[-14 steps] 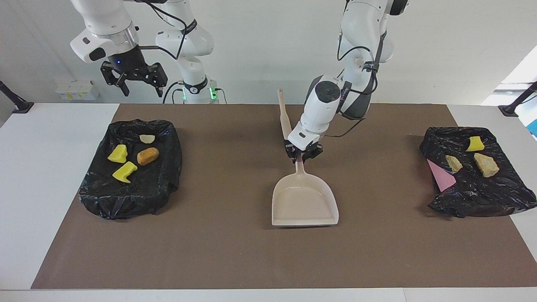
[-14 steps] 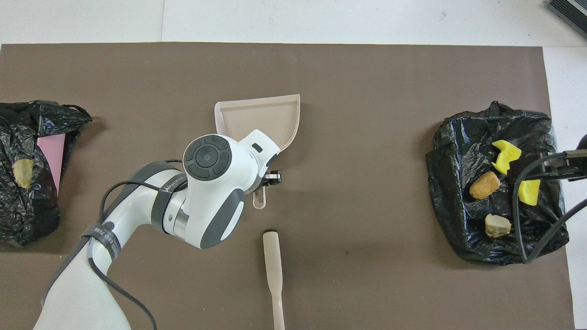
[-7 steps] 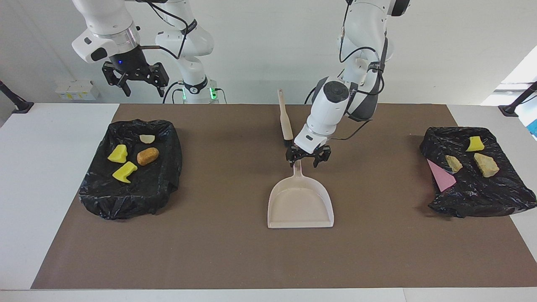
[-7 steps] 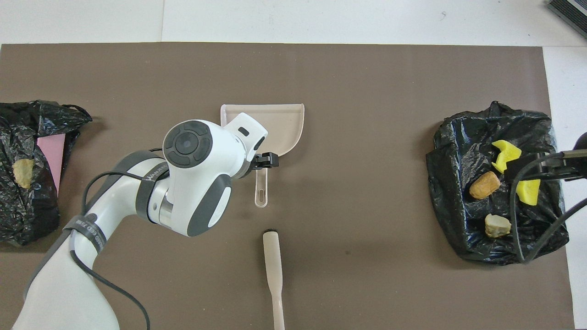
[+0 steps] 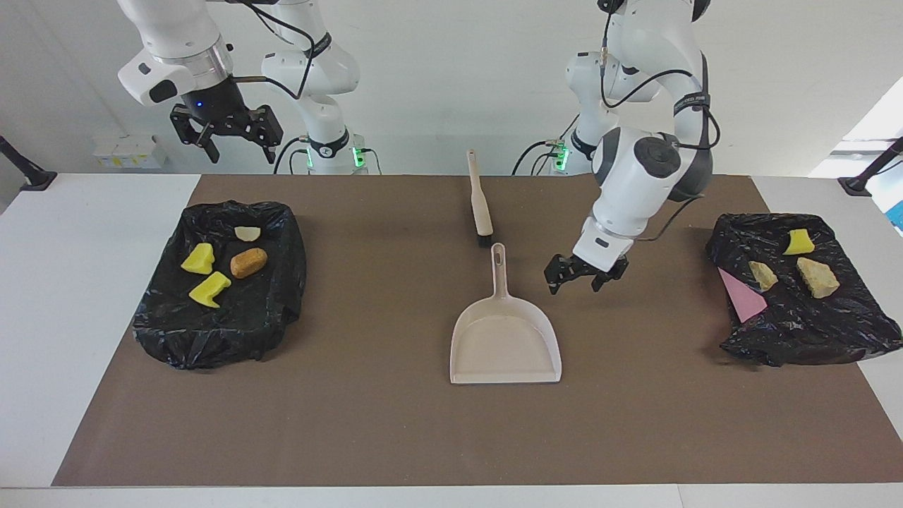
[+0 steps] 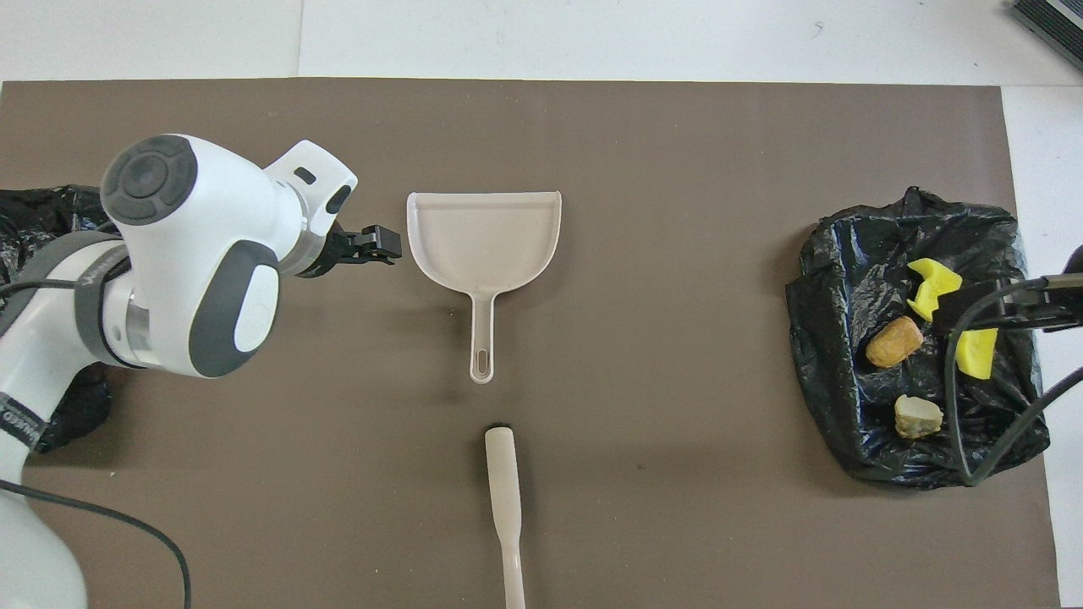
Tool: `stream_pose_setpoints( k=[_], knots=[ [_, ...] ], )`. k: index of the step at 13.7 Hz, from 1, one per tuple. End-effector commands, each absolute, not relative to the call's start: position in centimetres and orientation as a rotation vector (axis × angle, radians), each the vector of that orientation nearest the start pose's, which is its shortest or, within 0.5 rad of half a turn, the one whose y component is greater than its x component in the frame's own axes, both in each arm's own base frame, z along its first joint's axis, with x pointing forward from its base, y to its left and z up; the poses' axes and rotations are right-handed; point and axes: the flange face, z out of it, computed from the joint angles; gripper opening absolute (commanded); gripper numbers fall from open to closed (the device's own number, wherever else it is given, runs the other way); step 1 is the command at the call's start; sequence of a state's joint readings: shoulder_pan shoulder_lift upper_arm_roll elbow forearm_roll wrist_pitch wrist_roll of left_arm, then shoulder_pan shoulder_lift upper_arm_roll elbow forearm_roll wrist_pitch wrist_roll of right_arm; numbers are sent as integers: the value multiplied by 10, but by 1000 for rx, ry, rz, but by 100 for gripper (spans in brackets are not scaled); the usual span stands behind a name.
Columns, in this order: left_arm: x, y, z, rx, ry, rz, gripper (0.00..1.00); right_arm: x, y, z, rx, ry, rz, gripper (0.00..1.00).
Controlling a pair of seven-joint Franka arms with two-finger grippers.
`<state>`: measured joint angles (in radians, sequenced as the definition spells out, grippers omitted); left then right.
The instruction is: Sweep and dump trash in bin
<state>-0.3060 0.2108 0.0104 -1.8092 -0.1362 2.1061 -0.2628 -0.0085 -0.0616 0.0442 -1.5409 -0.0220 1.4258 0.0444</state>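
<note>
A beige dustpan point(image 5: 505, 342) point(image 6: 484, 239) lies flat mid-table with nothing in it, its handle pointing toward the robots. The beige brush point(image 5: 480, 201) point(image 6: 504, 495) lies nearer to the robots, in line with that handle. My left gripper point(image 5: 584, 274) point(image 6: 381, 246) hangs open and holds nothing, over the mat beside the dustpan toward the left arm's end. The trash lies in two black-lined bins. One bin point(image 5: 219, 310) point(image 6: 854, 254) holds yellow bits point(image 5: 199, 259), a brown roll point(image 5: 248, 262) and a pale lump point(image 5: 247, 232). My right gripper point(image 5: 226, 132) waits open, high over that bin's end.
The other bin point(image 5: 804, 324) at the left arm's end holds a yellow bit point(image 5: 798, 242), two beige lumps point(image 5: 817, 276) and a flat pink sheet point(image 5: 741, 298). In the overhead view my left arm covers most of it. A brown mat point(image 5: 395, 437) covers the table.
My left gripper opened, let go of the dustpan's handle and swung away toward the left arm's end. The dustpan settled flat. The right arm barely moved.
</note>
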Motion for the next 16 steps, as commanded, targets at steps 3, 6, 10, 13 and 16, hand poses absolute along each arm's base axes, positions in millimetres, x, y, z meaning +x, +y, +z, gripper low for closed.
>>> stream_pose_setpoints(
  k=[3, 6, 10, 13, 16],
  knots=[
    [591, -93, 486, -3263, 155, -73, 100, 521, 15, 662, -3148, 54, 29, 100],
    [588, -45, 505, -3229, 219, -92, 100, 525, 22, 662, -3142, 63, -10, 100],
    [579, -25, 549, -3175, 302, -99, 100, 526, 21, 662, -3143, 68, -12, 100],
    [573, -15, 596, -3185, 262, -53, 100, 527, 17, 662, -3149, 76, -13, 100],
    [570, 5, 616, -3191, 164, -55, 100, 526, 15, 662, -3152, 79, -11, 100]
  ],
)
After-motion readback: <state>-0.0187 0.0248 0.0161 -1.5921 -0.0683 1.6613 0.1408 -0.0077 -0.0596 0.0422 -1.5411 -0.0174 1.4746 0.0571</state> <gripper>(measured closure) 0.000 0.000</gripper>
